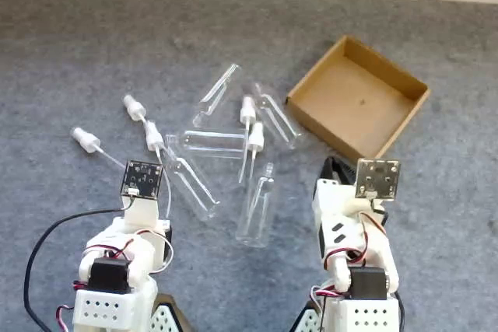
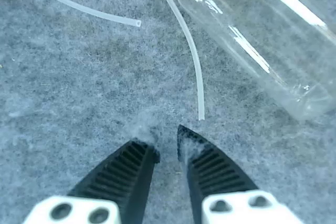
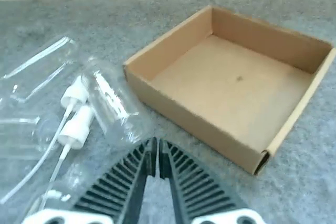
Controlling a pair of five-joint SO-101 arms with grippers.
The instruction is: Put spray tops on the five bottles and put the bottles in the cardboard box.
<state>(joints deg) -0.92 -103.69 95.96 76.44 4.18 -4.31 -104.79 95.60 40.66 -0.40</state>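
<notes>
High view: nothing is done yet. Five bottles (image 1: pixel 255 206) lie uncapped mid-bench (image 1: pixel 70 44), spray tops (image 1: pixel 134 106) loose among them and toward 9 o'clock, and the cardboard box (image 1: pixel 354 95) sits empty at 2 o'clock.

Left wrist view: it adds the closed jaws of the left end effector (image 2: pixel 165 139), which is empty, just short of a dip tube (image 2: pixel 191 51).

Right wrist view: the right end effector (image 3: pixel 156 149) is closed and empty.

1. The left arm (image 1: pixel 124 262) is folded low, with its wrist tipped forward and down.
2. The left gripper (image 2: pixel 166 144) points downward, its jaws closed.
3. The right arm (image 1: pixel 350 246) is folded likewise, and the right gripper (image 3: pixel 156 156) has its jaws pressed together.
</notes>
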